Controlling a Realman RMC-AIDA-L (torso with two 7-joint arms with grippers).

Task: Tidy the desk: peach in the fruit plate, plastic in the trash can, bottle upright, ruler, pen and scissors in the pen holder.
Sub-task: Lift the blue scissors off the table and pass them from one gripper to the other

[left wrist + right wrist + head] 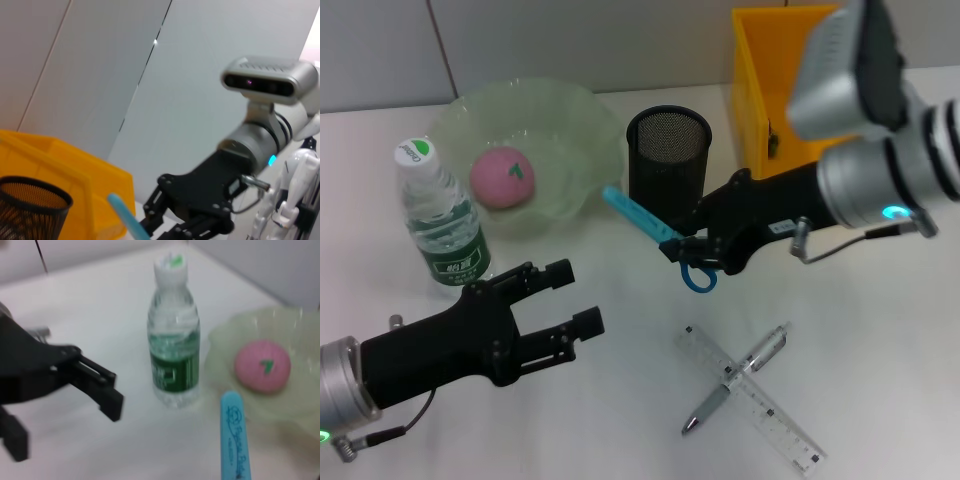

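Observation:
My right gripper (692,251) is shut on the blue scissors (645,222), held just in front of the black mesh pen holder (668,150), the blue sheathed blades pointing toward the plate. The scissors' blue tip shows in the right wrist view (234,440) and the left wrist view (125,216). The pink peach (503,177) lies in the green fruit plate (575,125). The water bottle (441,217) stands upright left of the plate. A clear ruler (750,398) and a pen (737,377) lie crossed on the table. My left gripper (575,297) is open and empty at the front left.
A yellow bin (768,80) stands behind and right of the pen holder. The pen holder (30,212) and the bin (65,167) also show in the left wrist view, with my right arm's gripper (192,222) to the right of them.

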